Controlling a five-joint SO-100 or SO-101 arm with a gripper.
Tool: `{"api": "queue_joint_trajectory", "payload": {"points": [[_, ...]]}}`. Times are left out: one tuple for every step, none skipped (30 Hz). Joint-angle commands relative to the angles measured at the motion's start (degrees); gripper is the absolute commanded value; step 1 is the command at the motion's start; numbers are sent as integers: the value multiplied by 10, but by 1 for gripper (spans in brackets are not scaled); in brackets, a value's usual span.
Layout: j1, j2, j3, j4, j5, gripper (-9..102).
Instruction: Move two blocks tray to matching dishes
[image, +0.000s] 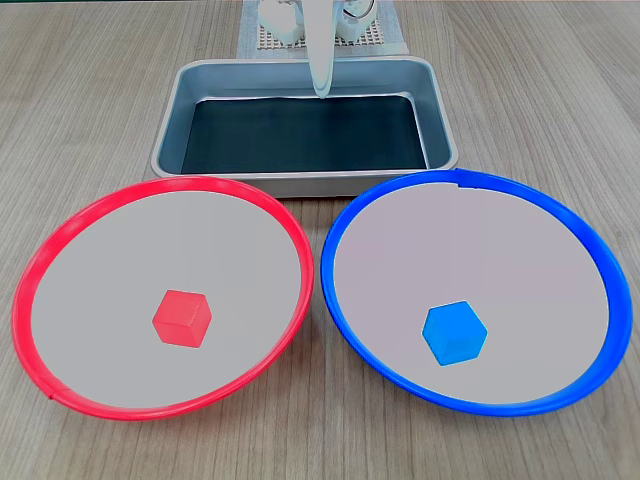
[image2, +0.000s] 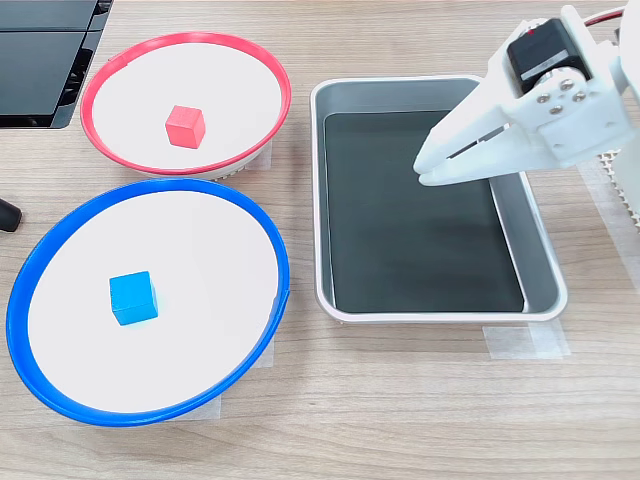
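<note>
Blocks are both sitting in dishes — red block (image: 181, 318) is resting near the middle of the red-rimmed dish (image: 60, 240), blue block (image: 455, 333) is lying near the middle of the blue-rimmed dish (image: 560, 205). Colours are matching in both fixed views. Each block is sitting flat on the pale centre, well apart from the rim.

Dishes are sitting side by side on the wooden table (image: 90, 90), rims nearly touching, both just beside one long side of the tray (image: 440, 120). Tray is showing only its dark bottom.

Gripper (image2: 425, 170) is hanging above the tray, tips pointing toward the dishes in a fixed view. White fingers (image2: 470, 115) are lying together with only a thin slit between them — nothing is sitting between them. In a fixed view the gripper is showing as a narrow white wedge coming down over the tray's far rim.

Clear tape (image2: 525, 340) is holding the tray's edge to the table.
</note>
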Motion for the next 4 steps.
{"api": "queue_joint_trajectory", "payload": {"points": [[-3,13,1,1,-4,0],[-3,13,1,1,-4,0],[-3,13,1,1,-4,0],[-3,13,1,1,-4,0]]}}
